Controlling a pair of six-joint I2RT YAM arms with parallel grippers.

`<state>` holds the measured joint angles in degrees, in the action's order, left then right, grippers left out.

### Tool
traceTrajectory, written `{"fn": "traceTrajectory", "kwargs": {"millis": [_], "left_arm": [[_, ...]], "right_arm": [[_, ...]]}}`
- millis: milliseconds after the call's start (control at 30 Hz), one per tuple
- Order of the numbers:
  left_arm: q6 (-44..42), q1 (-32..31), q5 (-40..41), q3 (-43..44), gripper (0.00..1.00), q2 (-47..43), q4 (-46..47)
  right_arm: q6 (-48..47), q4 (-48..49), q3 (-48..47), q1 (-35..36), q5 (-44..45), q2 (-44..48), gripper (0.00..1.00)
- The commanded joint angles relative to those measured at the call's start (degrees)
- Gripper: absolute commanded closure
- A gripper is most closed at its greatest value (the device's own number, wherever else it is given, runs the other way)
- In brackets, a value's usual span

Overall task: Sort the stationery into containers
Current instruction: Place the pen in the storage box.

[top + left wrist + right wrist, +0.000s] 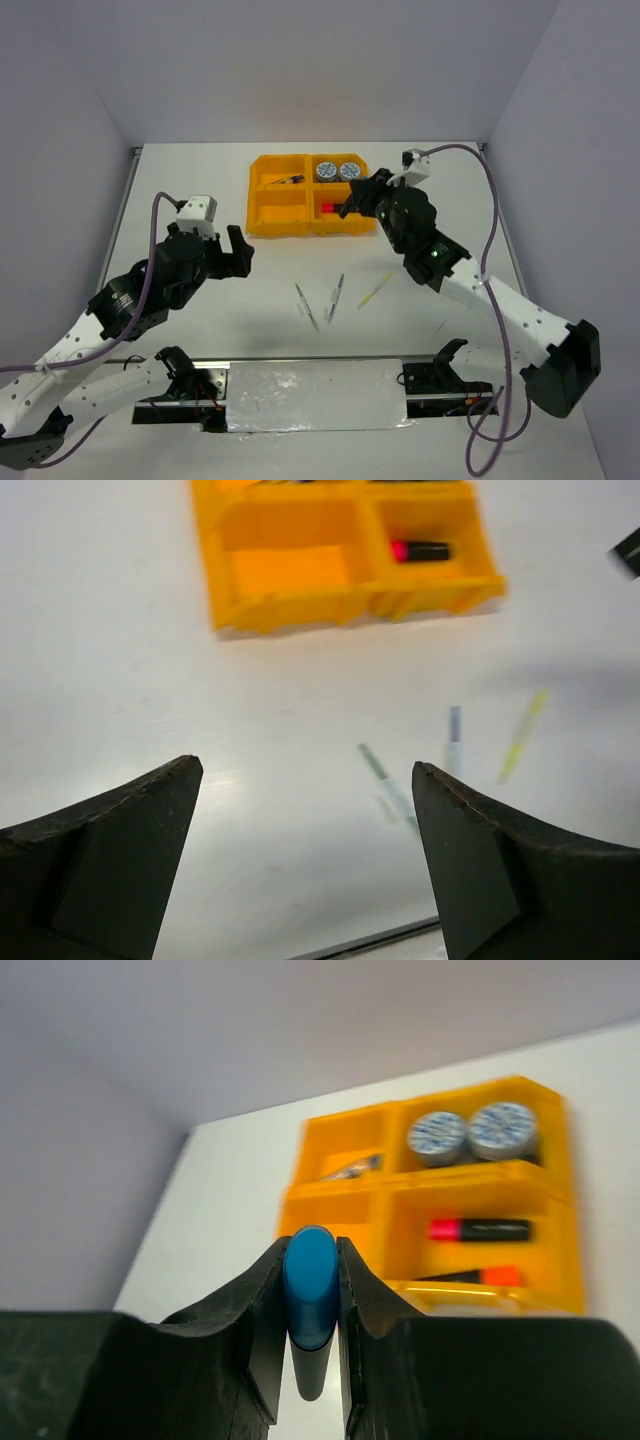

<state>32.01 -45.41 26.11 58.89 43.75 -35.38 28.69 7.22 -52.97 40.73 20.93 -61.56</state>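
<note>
Your right gripper [311, 1255] pinches a blue-capped highlighter [309, 1290] short of the orange tray [566, 1200], likely bound for the near-right compartment's highlighters [480, 1229]. Your left gripper [305, 768], fingers spread wide and empty, faces the loose pens [454, 735].

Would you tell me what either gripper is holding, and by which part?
The right gripper clamps a blue-capped black highlighter at its cap; the left gripper holds nothing.

At the far middle of the table [180, 200], a tray [257, 200], with two tape rolls [338, 171] in its far-right compartment and highlighters [480, 1228] in the near-right. Nearer the arms, on the table, loose pens [337, 295] side by side.
</note>
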Motion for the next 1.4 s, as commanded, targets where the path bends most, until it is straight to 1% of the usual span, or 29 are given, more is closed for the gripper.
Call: {"fn": "traceTrajectory", "kwargs": {"millis": [0,100,200,300,467,567,700,800,1000,1167,1367], "left_arm": [[-0.62,-0.12,13.62,-1.4,0.01,-4.53,-10.43],[-2.12,-0.03,12.57,-7.19,0.01,-8.66,-5.95],[-2.39,-0.03,10.19,-7.3,0.01,-9.2,-5.41],[-2.22,0.06,10.19,-7.39,0.01,-7.11,-5.4],[-2.65,0.06,9.31,-6.95,0.01,-2.62,-5.84],[-2.74,0.06,9.14,-6.86,0.01,-2.17,-5.93],[-3.0,0.14,8.96,-7.21,0.01,-3.84,-5.41],[-3.09,0.06,8.26,-7.57,0.01,-5.34,-4.97],[-3.36,0.06,7.73,-7.74,0.01,-5.17,-4.7],[-3.71,0.14,7.11,-7.65,0.01,-3.49,-4.79],[-3.62,0.06,7.03,-7.74,0.01,-3.67,-4.79]], "right_arm": [[9.71,-8.01,-5.37,-3.64,11.49,-6.79,1.0],[14.54,-7.67,-8.36,-4.95,16.15,-12.24,1.0],[18.94,-7.49,-11.79,-5.4,20.02,-17.08,1.0],[23.16,-9.5,-15.57,-5.57,22.39,-22.26,1.0],[33.26,-19.24,-24.97,-6.01,23.55,-30.79,1.0],[33.89,-21.02,-27.27,-6.1,22.76,-33.44,1.0],[34.16,-17.96,-25.08,-6.28,21.18,-33.8,1.0],[34.85,-17.59,-24.2,-6.36,21.08,-33.98,1.0],[38.01,-22.86,-26.75,-6.63,21.43,-36.09,1.0],[40.13,-22.52,-24.38,-6.8,21.87,-35.3,1.0],[42.15,-23.92,-23.93,-7.33,21.87,-35.03,1.0]]}}
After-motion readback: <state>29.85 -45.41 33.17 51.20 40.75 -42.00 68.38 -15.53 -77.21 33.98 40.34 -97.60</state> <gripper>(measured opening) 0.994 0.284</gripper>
